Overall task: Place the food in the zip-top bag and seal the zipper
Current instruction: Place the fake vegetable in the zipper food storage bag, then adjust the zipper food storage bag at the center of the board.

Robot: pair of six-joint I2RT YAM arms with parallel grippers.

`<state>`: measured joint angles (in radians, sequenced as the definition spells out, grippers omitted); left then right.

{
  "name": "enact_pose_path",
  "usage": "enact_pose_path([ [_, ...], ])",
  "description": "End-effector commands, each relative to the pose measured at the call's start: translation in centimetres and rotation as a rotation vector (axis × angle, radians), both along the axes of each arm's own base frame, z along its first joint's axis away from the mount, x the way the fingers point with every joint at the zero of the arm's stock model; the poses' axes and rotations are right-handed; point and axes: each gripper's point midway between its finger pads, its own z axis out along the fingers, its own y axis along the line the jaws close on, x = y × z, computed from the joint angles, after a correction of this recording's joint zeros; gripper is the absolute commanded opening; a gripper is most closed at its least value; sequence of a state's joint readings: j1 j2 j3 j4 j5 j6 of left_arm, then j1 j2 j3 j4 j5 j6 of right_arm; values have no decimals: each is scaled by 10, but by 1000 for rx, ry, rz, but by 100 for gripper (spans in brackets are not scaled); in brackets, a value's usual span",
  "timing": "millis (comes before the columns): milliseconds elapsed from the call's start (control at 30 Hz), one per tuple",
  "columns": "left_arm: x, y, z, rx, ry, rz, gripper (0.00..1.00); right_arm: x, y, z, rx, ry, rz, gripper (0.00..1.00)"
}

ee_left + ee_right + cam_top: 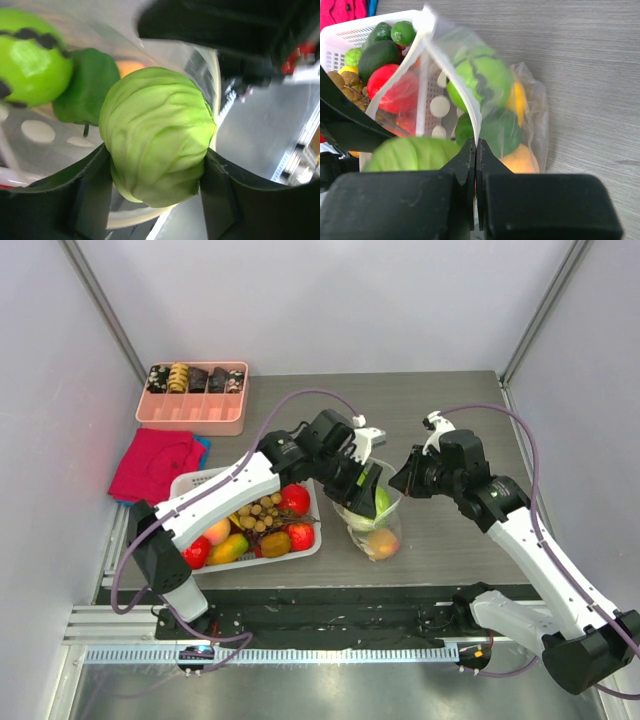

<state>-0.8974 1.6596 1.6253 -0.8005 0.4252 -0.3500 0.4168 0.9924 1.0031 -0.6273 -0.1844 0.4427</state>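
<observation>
Near the middle of the worktop's [450, 410] near edge stands one zip-top bag [372, 525], mouth up. It holds four pieces: one striped green ball [482, 75], one dark green pepper [497, 130], one yellow piece [518, 100], perhaps a pepper, and one peach [520, 160]. The right end effector [476, 150] is clenched on its mouth edge. The left end effector [157, 165] releases one cabbage [155, 125] at the opening. One white basket [185, 483] sits just left; one pink tray [190, 425] fills the far left corner.

The black left gripper [157, 184] is releasing a pale green toy cabbage [155, 130]. The black right gripper [476, 159] is pinching tight on the clear dotted plastic bag [532, 107] at its edge.
</observation>
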Motion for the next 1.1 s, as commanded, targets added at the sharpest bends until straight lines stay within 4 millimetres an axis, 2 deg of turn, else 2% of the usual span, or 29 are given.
enact_pose_path([
  [0, -21, 3, 9, 24, -11, -115, 75, 6, 4, 36, 48, -131, 14, 1],
  [67, -14, 5, 11, 37, -58, -105, 96, 4, 5, 38, 55, -143, 29, 1],
  [100, -12, 7, 15, 42, -74, -101, 100, 3, 6, 38, 60, -142, 41, 1],
  [200, -2, 12, 35, 6, -122, -92, 100, -2, 8, 39, 59, -156, 68, 1],
  [300, 22, 26, 66, -75, -175, -36, 100, -6, 9, 40, 56, -171, 102, 1],
  [333, 40, 40, 80, -103, -207, 19, 100, -5, 7, 39, 47, -174, 95, 1],
  [467, 78, 72, 101, -124, -277, 220, 97, -8, 0, 35, 30, -162, 60, 1],
  [500, 86, 79, 89, -83, -286, 280, 93, -10, -1, 36, 40, -163, 53, 1],
  [533, 89, 79, 90, -94, -308, 289, 92, -13, -1, 34, 46, -156, 54, 1],
  [633, 87, 76, 72, -71, -284, 285, 84, -17, -1, 32, 63, -151, 52, 1],
  [667, 86, 71, 61, -51, -258, 272, 84, -18, -1, 31, 66, -150, 52, 1],
  [767, 73, 55, 49, -29, -214, 211, 87, -20, 1, 32, 76, -151, 59, 1],
  [900, 48, 25, 30, -11, -174, 101, 88, -24, 2, 35, 93, -162, 72, 1],
  [967, 46, 19, 21, 27, -200, 91, 85, -25, 3, 36, 105, -164, 72, 1],
  [1000, 46, 18, 8, 65, -182, 87, 80, -26, 4, 36, 109, -163, 78, 1],
  [1067, 48, 15, 0, 93, -164, 101, 74, -28, 3, 37, 116, -170, 78, 1],
])
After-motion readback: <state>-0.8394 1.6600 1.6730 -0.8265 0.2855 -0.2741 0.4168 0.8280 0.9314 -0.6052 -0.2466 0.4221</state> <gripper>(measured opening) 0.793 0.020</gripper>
